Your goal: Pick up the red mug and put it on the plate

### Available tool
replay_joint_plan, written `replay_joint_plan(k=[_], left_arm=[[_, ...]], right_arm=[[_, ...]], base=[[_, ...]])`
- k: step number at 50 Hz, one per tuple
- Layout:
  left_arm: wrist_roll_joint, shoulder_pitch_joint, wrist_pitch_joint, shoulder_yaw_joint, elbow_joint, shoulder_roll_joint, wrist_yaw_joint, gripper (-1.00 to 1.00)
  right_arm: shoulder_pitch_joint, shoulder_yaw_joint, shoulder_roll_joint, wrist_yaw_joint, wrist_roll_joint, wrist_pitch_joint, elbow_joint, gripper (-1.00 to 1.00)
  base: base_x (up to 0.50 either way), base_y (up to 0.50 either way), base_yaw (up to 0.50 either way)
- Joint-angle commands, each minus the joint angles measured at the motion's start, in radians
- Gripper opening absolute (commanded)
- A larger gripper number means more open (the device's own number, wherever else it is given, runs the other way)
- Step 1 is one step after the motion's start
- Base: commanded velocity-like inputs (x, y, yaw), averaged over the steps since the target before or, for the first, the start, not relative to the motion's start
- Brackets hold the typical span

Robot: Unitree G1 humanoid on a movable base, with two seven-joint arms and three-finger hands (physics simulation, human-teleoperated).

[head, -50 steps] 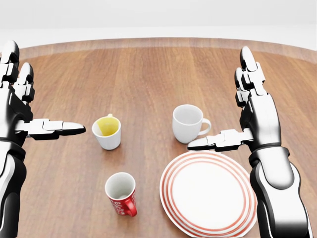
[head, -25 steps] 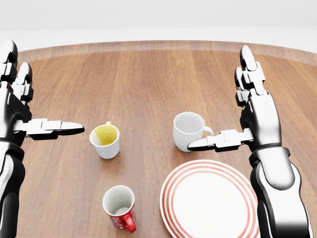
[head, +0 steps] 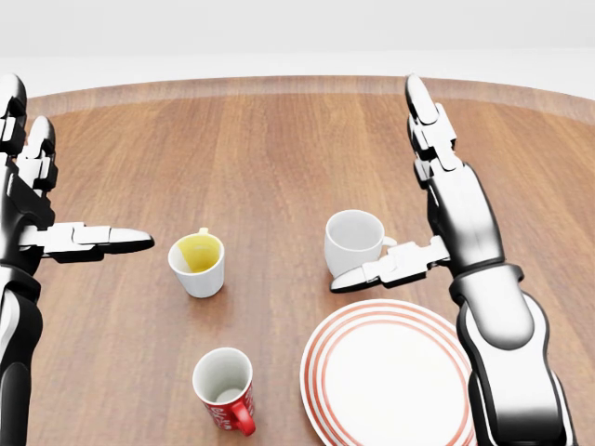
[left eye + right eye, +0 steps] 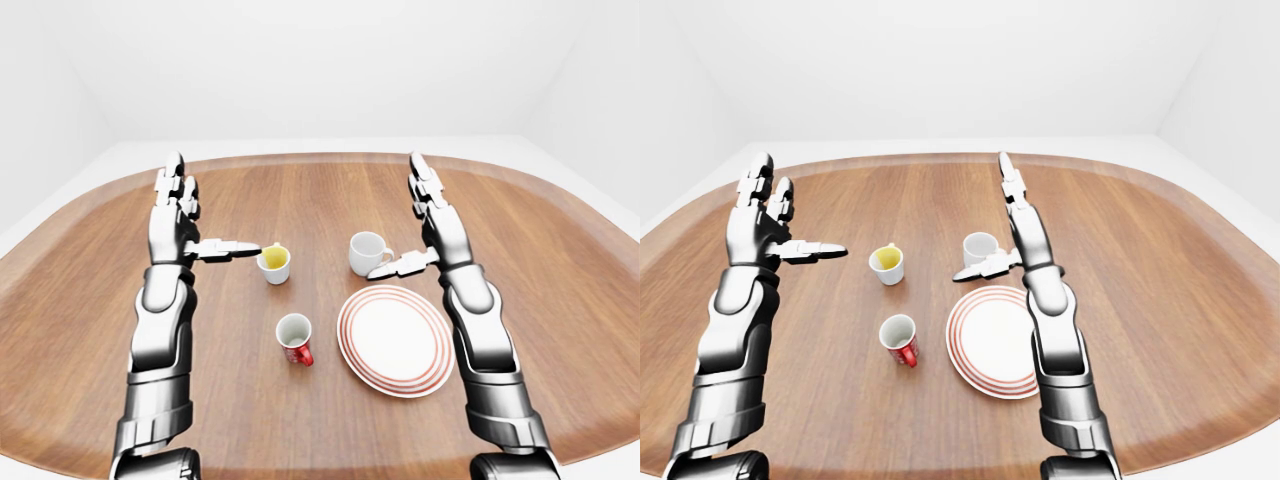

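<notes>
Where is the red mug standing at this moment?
In the head view the red mug stands at the bottom, left of the plate and below the yellow-lined mug; no hand touches it.

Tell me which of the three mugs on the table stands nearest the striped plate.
The plain white mug, just above the red-ringed white plate in the head view. The red mug and the yellow-lined white mug sit farther left.

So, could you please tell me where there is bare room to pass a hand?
Bare wood lies between the yellow-lined mug and white mug, and above both. The red mug sits close beside the plate, near the right hand.
</notes>
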Motion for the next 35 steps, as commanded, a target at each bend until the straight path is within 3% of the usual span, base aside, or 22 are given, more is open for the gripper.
replay_joint_plan(k=[1,14,35], left_arm=[[-0.002,-0.002,0.000,0.000,0.000,0.002,0.001,1.00],[-0.002,-0.005,0.000,0.000,-0.015,0.002,0.002,1.00],[-0.012,0.001,0.000,0.009,-0.006,0.008,0.002,1.00]], right_arm=[[-0.052,0.039,-0.004,0.042,-0.173,0.000,0.013,1.00],[-0.101,0.070,0.022,0.131,-0.362,0.000,0.032,1.00],[-0.159,0.151,0.095,0.100,-0.706,0.000,0.325,1.00]], base=[[0.00,0.00,0.00],[0.00,0.00,0.00],[0.00,0.00,0.00]])
